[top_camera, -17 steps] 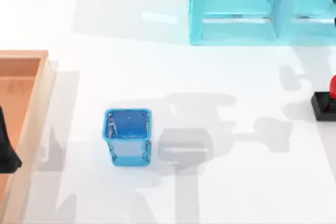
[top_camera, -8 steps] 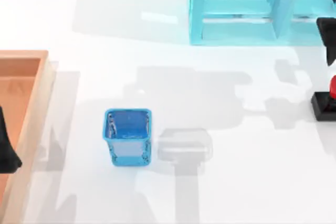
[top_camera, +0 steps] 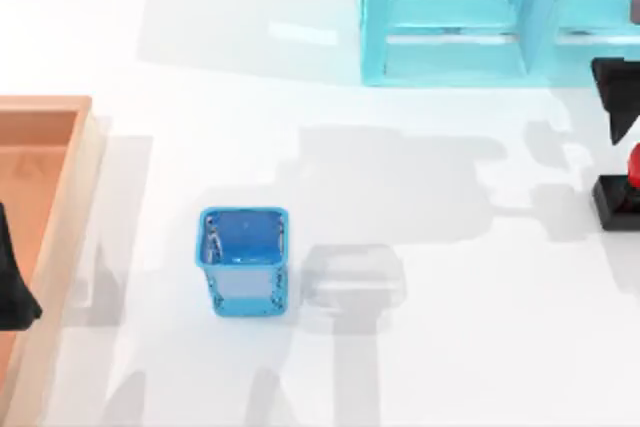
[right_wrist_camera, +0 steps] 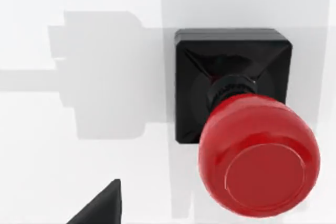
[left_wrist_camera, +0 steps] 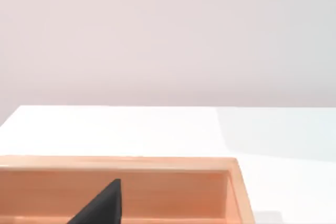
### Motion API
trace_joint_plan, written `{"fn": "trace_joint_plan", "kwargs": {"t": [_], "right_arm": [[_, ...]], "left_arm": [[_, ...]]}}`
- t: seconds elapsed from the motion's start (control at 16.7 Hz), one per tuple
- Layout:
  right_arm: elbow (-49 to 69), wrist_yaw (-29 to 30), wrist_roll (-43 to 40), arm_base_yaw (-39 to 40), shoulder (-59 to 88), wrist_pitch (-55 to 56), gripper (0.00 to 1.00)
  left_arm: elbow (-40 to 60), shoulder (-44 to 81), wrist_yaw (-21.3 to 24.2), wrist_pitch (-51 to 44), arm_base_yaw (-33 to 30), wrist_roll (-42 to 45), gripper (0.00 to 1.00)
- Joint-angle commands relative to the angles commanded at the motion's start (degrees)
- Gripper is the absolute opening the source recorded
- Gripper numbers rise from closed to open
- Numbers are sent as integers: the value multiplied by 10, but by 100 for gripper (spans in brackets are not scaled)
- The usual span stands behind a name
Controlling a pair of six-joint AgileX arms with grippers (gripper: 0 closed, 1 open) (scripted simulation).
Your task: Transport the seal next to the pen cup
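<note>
The seal (top_camera: 618, 195), a black square block with a glossy red knob, stands at the table's right edge, cut off by the top view's border. In the right wrist view its black base (right_wrist_camera: 231, 72) and red knob (right_wrist_camera: 258, 160) loom close below. My right gripper (top_camera: 618, 97) hovers just behind the seal, open, touching nothing; one fingertip (right_wrist_camera: 100, 208) shows beside the seal. The pen cup (top_camera: 243, 262), translucent blue and square-sided, stands upright left of centre, far from the seal. My left gripper (top_camera: 12, 282) is parked open over the tray, with one fingertip (left_wrist_camera: 102, 205) in view.
A large light-blue shelf frame (top_camera: 450, 22) stands along the back right, just behind my right gripper. A shallow wooden tray (top_camera: 70, 197) lies at the left edge. White tabletop stretches between the cup and the seal.
My right gripper has come into the top view at the right edge and moved forward toward the seal. Its shadow has slid rightward. Seal, cup and left arm have stayed put.
</note>
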Motion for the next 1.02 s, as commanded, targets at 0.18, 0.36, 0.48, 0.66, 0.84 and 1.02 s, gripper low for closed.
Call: {"fn": "trace_joint_plan", "kwargs": {"t": [0.18,0.36,0.48,0.66,0.84,1.02], "right_arm": [[-67,0,2,1,12,86,100],[-116,0,3,2,22,141,100],[-122,0,3,2,23,147,100],[-122,0,3,2,23,147,100],[-122,0,3,2,23,147,77],[-122,0,3,2,23,147,55]], "left_arm": [[0,0,0,0,0,0,100],[0,0,0,0,0,0,100],[0,0,0,0,0,0,100],[0,0,0,0,0,0,100],[0,0,0,0,0,0,100],[0,0,0,0,0,0,100]]}}
